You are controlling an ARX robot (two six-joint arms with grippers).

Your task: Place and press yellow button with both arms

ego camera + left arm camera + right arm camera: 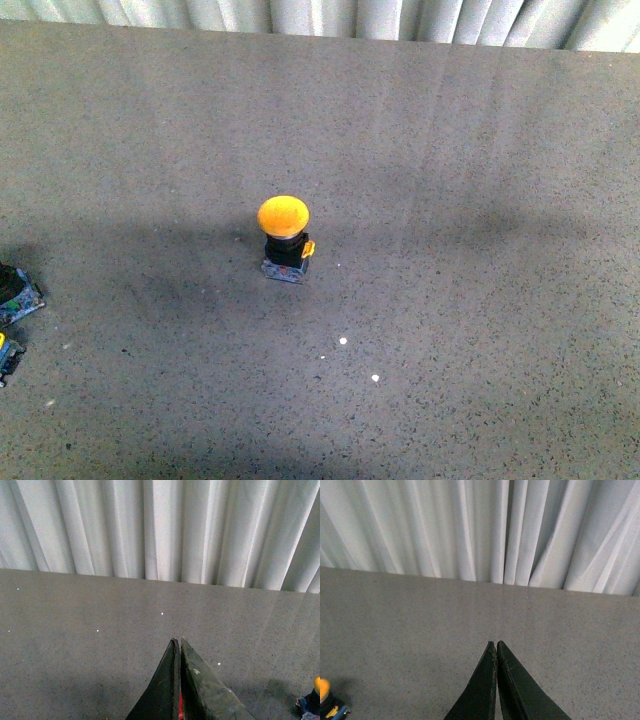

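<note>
Left pincer (178,642) closed empty, right pincer (496,644) likewise, yellow button (285,240) upright, whole only in front view.

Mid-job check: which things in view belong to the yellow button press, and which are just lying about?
Belongs to the job:
- yellow button, upright mid-table
- left gripper, shut, empty
- right gripper, shut, empty

Just lying about:
- two partly cropped items at the table's left edge, too cut off to identify
- white curtain behind the table
</note>
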